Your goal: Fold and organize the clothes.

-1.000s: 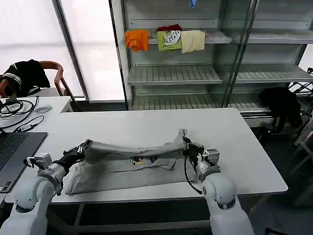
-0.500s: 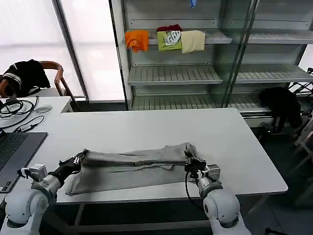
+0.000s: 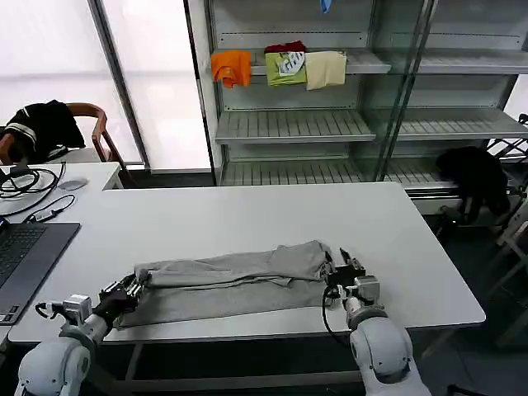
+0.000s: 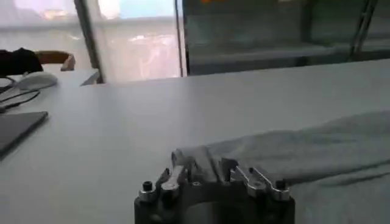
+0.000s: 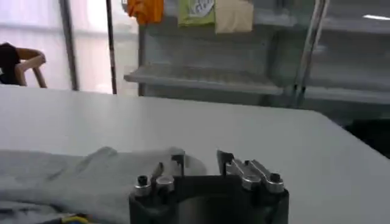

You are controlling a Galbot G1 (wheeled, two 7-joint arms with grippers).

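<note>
So the grey shirt (image 3: pixel 227 280) is lying folded lengthwise on the white table (image 3: pixel 247 216), near the front edge, stretched between both arms; the left gripper (image 3: pixel 132 288) sits low at the shirt's left end, and in the left wrist view the fabric (image 4: pixel 292 152) is bunched right between its fingers (image 4: pixel 183 173), so it's clamped on the cloth; the right gripper (image 3: pixel 340 271) is at the right end, fingers (image 5: pixel 228 163) apart, with the shirt edge (image 5: pixel 91 176) just beside one finger rather than pinched.
</note>
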